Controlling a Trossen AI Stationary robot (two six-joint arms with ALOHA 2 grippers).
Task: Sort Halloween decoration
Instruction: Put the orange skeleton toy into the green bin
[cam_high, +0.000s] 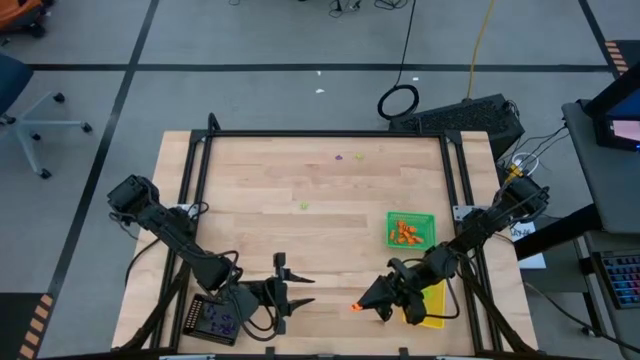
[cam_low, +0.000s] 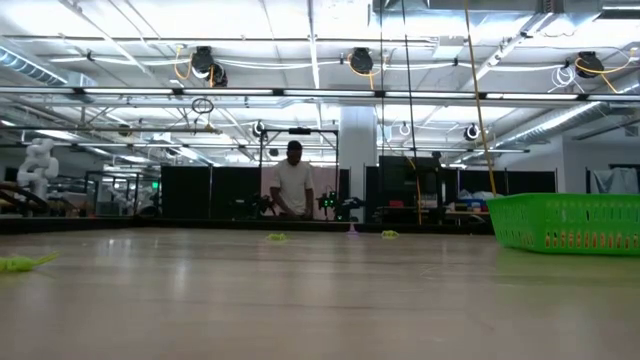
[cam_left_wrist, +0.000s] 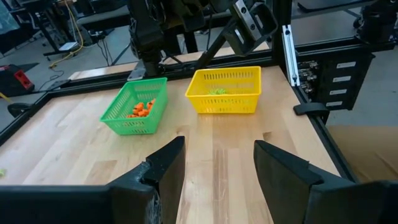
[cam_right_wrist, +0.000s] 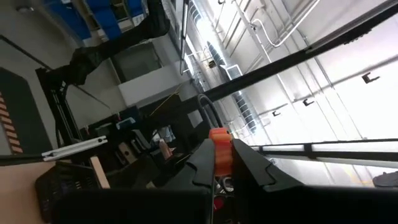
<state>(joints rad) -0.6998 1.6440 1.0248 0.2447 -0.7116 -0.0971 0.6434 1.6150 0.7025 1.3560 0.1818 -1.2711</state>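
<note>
The Halloween decoration is a scatter of tiny trinkets. One purple (cam_high: 340, 156) and two lime green ones (cam_high: 304, 206) lie loose on the table toward its far edge. Orange ones fill the green tray (cam_high: 411, 229), lime green ones lie in the yellow tray (cam_left_wrist: 225, 90), and purple ones in the black tray (cam_high: 214, 320). My right gripper (cam_high: 362, 304) hovers near the table's near edge, left of the yellow tray, shut on an orange trinket (cam_right_wrist: 219, 155). My left gripper (cam_left_wrist: 217, 152) is open at the near edge beside the black tray, with nothing between its fingers. My right gripper pinches a small orange trinket (cam_right_wrist: 220, 151) between its two fingertips (cam_right_wrist: 202, 163). The piece sticks out past the finger ends (cam_high: 355, 306) on the side toward the table's left. It is lifted clear of the table.
The green tray (cam_low: 570, 222) stands right of centre, and the yellow tray (cam_high: 428, 305) lies under my right arm at the near right corner. A black frame runs around the table's left, far and right sides. A person (cam_low: 293, 182) stands far behind the table.
</note>
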